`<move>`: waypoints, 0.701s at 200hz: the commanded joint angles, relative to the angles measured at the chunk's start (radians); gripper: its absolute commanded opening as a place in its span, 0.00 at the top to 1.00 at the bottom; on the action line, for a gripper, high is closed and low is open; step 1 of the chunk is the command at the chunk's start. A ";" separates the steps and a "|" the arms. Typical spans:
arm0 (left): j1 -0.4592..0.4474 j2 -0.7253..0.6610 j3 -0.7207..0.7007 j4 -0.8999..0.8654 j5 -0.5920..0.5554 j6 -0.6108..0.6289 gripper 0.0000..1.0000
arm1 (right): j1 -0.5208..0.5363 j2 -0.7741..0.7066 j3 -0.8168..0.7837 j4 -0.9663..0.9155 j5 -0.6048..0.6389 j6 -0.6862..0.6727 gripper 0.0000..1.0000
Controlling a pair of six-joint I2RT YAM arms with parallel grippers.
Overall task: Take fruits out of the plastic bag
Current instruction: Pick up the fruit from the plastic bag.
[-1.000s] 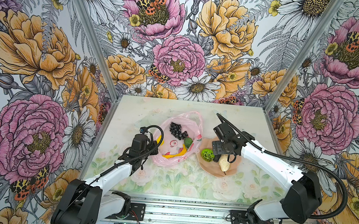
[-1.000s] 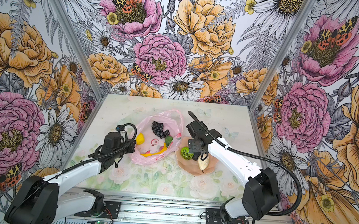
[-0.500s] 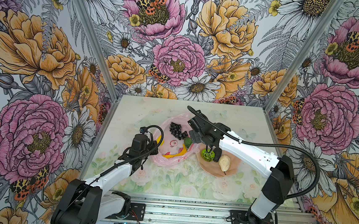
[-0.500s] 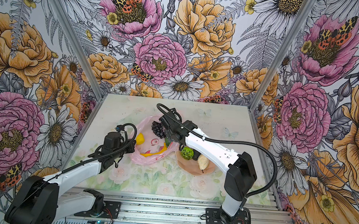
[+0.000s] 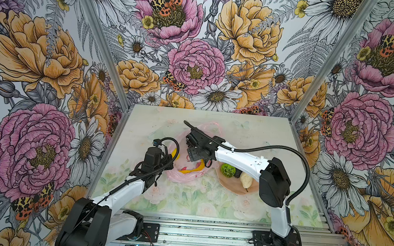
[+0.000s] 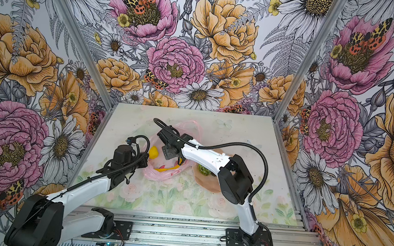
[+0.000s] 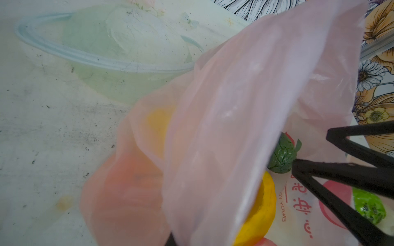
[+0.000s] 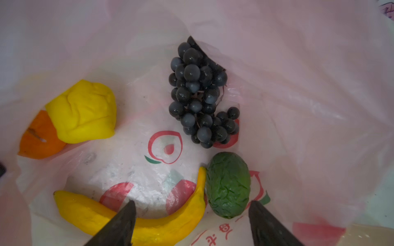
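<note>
The pink plastic bag (image 5: 180,175) lies mid-table with its mouth held up. My left gripper (image 5: 167,160) is shut on the bag's near-left rim, and film hides its jaws in the left wrist view. Inside lie a dark grape bunch (image 8: 200,95), a yellow lemon (image 8: 85,110), an orange piece (image 8: 38,138), a banana (image 8: 149,223) and a green avocado (image 8: 228,185). My right gripper (image 8: 191,204) hangs open inside the bag mouth, straddling the banana's tip and the avocado without touching either. It also shows as black fingers (image 7: 341,172) in the left wrist view.
A peach-pink dish (image 5: 232,190) stands right of the bag, under my right forearm. It holds a green halved lime (image 5: 227,170) and a cream lump (image 5: 245,180). Floral walls close in the table on three sides, and a metal rail runs along the front.
My right arm swung left from over the dish to over the bag's mouth, and its jaws narrowed slightly. The left arm and the bag stayed put.
</note>
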 commanded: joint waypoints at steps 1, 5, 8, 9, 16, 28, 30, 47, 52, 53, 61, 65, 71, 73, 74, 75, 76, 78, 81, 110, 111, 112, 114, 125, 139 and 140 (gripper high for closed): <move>0.003 -0.012 -0.010 0.009 -0.013 -0.004 1.00 | -0.022 0.029 0.013 0.013 -0.029 0.023 0.19; 0.004 -0.010 -0.009 0.010 -0.012 -0.004 1.00 | -0.025 0.035 0.014 0.013 -0.030 0.022 0.19; 0.003 -0.009 -0.009 0.010 -0.012 -0.003 1.00 | -0.025 0.039 0.016 0.013 -0.032 0.020 0.19; 0.003 -0.009 -0.009 0.010 -0.011 -0.005 1.00 | -0.026 0.040 0.017 0.013 -0.033 0.021 0.19; 0.002 -0.008 -0.008 0.010 -0.011 -0.004 1.00 | -0.030 0.052 0.021 0.013 -0.036 0.016 0.19; 0.002 -0.005 -0.008 0.010 -0.010 -0.004 1.00 | -0.037 0.072 0.029 0.013 -0.042 0.010 0.19; 0.002 -0.007 -0.008 0.010 -0.011 -0.004 1.00 | -0.038 0.074 0.030 0.013 -0.042 0.009 0.19; 0.002 -0.012 -0.009 0.009 -0.014 -0.003 1.00 | -0.046 0.099 0.036 0.013 -0.047 0.004 0.22; 0.002 -0.013 -0.009 0.008 -0.015 -0.004 1.00 | -0.045 0.105 0.037 0.011 -0.048 0.005 0.23; 0.001 -0.013 -0.010 0.008 -0.015 -0.003 1.00 | -0.045 0.107 0.037 0.011 -0.047 0.005 0.23; 0.002 -0.013 -0.011 0.009 -0.016 -0.003 1.00 | -0.045 0.115 0.037 0.009 -0.046 0.010 0.24; 0.002 -0.013 -0.010 0.009 -0.016 -0.004 1.00 | -0.066 0.120 0.037 0.010 -0.046 0.012 0.25; 0.002 -0.012 -0.010 0.009 -0.016 -0.004 1.00 | -0.077 0.126 0.036 0.009 -0.045 0.014 0.25; 0.002 -0.011 -0.009 0.009 -0.015 -0.004 1.00 | -0.079 0.128 0.036 0.007 -0.046 0.015 0.25; 0.002 -0.011 -0.009 0.009 -0.014 -0.004 1.00 | -0.079 0.130 0.036 0.008 -0.045 0.015 0.26; 0.002 -0.010 -0.009 0.009 -0.015 -0.005 1.00 | -0.079 0.130 0.036 0.008 -0.045 0.015 0.26; 0.002 -0.010 -0.009 0.009 -0.015 -0.004 1.00 | -0.080 0.132 0.036 0.007 -0.044 0.015 0.26; 0.001 -0.010 -0.009 0.009 -0.015 -0.004 1.00 | -0.080 0.133 0.036 0.007 -0.041 0.016 0.26; 0.002 -0.009 -0.009 0.009 -0.015 -0.004 1.00 | -0.081 0.136 0.035 0.007 -0.038 0.017 0.26; 0.002 -0.007 -0.009 0.010 -0.015 -0.004 1.00 | -0.085 0.164 0.039 0.002 -0.039 0.014 0.24; 0.002 -0.008 -0.009 0.010 -0.015 -0.004 1.00 | -0.084 0.165 0.039 0.002 -0.039 0.014 0.24; 0.002 -0.008 -0.009 0.010 -0.014 -0.004 1.00 | -0.084 0.166 0.039 0.001 -0.040 0.014 0.24; 0.002 -0.008 -0.009 0.010 -0.014 -0.003 1.00 | -0.084 0.168 0.040 0.002 -0.042 0.014 0.24; 0.003 -0.007 -0.009 0.009 -0.015 -0.004 1.00 | -0.084 0.181 0.044 0.003 -0.051 0.009 0.24; 0.002 -0.007 -0.009 0.011 -0.015 -0.004 1.00 | -0.082 0.194 0.054 0.003 -0.064 0.003 0.24; 0.002 -0.007 -0.009 0.010 -0.015 -0.004 1.00 | -0.082 0.195 0.055 0.003 -0.065 0.004 0.24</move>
